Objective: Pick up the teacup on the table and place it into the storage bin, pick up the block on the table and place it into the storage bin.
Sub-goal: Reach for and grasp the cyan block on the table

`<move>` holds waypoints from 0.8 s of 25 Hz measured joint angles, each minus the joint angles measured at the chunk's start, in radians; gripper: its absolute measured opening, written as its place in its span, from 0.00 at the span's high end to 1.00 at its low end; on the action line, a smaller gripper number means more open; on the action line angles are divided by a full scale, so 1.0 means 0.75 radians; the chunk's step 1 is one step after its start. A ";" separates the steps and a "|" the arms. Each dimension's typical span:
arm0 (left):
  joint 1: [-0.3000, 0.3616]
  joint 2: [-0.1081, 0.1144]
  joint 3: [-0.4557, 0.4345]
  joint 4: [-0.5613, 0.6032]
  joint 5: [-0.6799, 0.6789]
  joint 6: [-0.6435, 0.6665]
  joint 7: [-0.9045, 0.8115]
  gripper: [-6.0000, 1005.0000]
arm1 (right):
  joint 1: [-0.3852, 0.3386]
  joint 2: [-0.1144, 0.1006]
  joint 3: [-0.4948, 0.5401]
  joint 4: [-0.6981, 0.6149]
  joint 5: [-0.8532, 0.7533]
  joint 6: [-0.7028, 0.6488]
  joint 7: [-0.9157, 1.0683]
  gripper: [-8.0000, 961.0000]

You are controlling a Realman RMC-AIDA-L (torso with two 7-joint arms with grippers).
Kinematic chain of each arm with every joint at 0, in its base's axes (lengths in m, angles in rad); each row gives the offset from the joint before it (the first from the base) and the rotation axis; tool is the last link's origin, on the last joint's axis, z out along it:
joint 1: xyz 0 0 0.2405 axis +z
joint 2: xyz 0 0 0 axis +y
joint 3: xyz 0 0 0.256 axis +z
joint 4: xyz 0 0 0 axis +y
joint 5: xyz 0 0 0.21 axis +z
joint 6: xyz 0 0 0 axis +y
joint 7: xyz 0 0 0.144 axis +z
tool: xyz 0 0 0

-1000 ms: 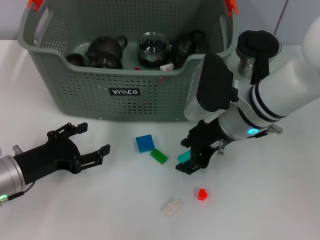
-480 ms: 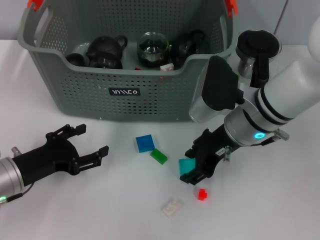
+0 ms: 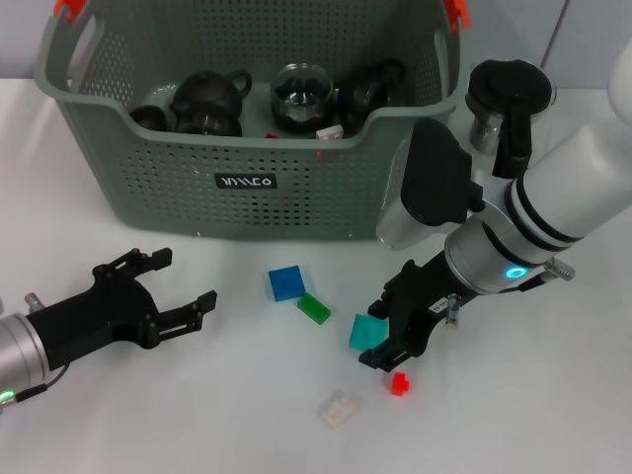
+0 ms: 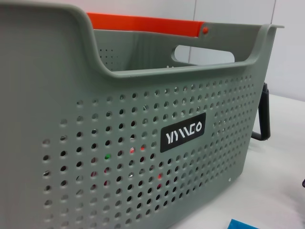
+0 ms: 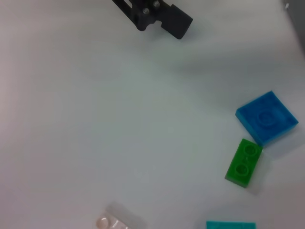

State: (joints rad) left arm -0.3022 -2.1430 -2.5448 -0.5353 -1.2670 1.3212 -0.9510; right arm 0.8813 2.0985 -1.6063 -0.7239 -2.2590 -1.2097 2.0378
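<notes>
Nearest on the white counter [image 3: 197, 415] lie a clear block [image 3: 339, 407] and a small red block [image 3: 399, 383], and the right end effector [image 3: 383, 346] is low over the counter just beside the red one, its fingers open beside a teal block [image 3: 367, 332]. A bit farther back sit a green block [image 3: 314, 308] and a blue block [image 3: 286, 282], and off to the left the left end effector [image 3: 168, 286] rests with its fingers spread wide and nothing in them. Farthest back stands the storage bin [image 3: 148, 178] with dark teapots [image 3: 209, 101] inside, and a glass pitcher [image 3: 506, 104] stands next to it on the right.

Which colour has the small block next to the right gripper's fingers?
Teal small plastic block, clearest in the head view.
</notes>
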 joint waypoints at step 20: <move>-0.005 -0.002 0.000 0.002 0.000 -0.013 0.000 0.11 | 0.009 0.004 -0.002 -0.004 -0.035 0.003 0.000 0.38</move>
State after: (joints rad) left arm -0.3062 -2.1445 -2.5449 -0.5337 -1.2670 1.3115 -0.9510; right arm 0.8880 2.1016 -1.6077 -0.7272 -2.2854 -1.2075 2.0379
